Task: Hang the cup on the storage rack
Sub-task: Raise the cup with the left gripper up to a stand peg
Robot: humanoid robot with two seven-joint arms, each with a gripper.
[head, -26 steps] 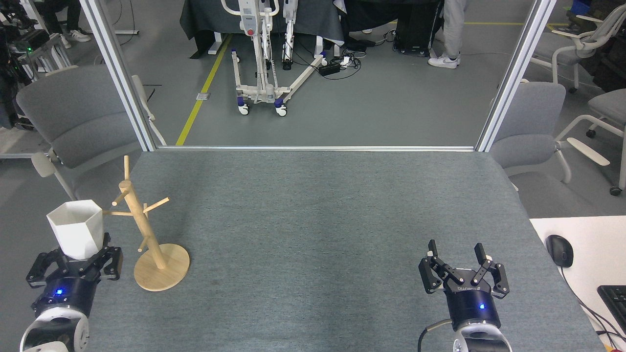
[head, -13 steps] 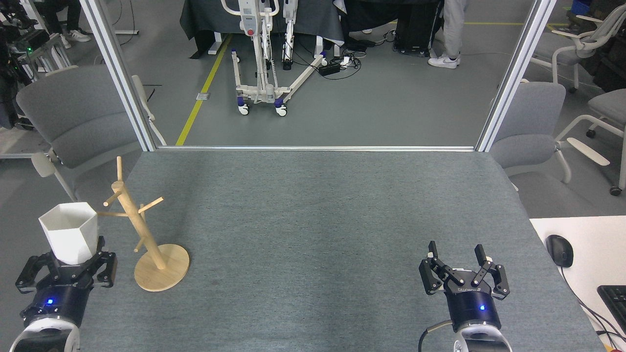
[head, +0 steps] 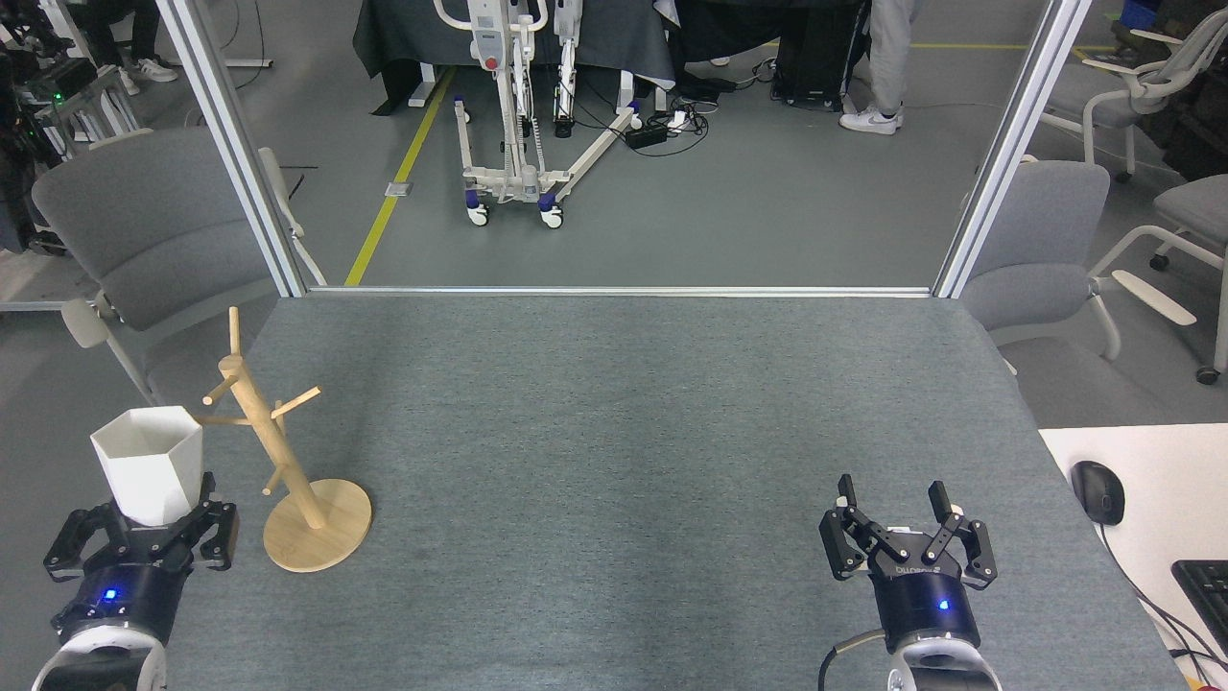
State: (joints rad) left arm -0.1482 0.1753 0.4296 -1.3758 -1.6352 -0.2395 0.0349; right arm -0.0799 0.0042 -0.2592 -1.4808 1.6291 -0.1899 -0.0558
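- My left gripper (head: 144, 523) sits at the near-left corner of the table (head: 614, 432), its jaws clamped around the lower part of the cup (head: 149, 463).
- The cup stands upright out of those jaws, open mouth up, white and faceted, its base hidden between the fingers; I cannot make out the handle tab from here.
- The storage rack (head: 288, 461) stands just to the right of my left jaws, its round disc base flat on the table and its post leaning slightly left toward the cup.
- One thin peg reaches from the post toward the cup's rim; I cannot tell whether the peg tip touches the cup or stops just short of it.
- The rack's other pegs point various ways, all bare.
- My right gripper (head: 890, 504) is well apart, over the near-right part of the table, its jaws spread with nothing between them.
- Beyond my right jaws, further right, a black mouse (head: 1098, 491) and the corner of a keyboard (head: 1204, 585) lie on a white desk (head: 1132, 461).
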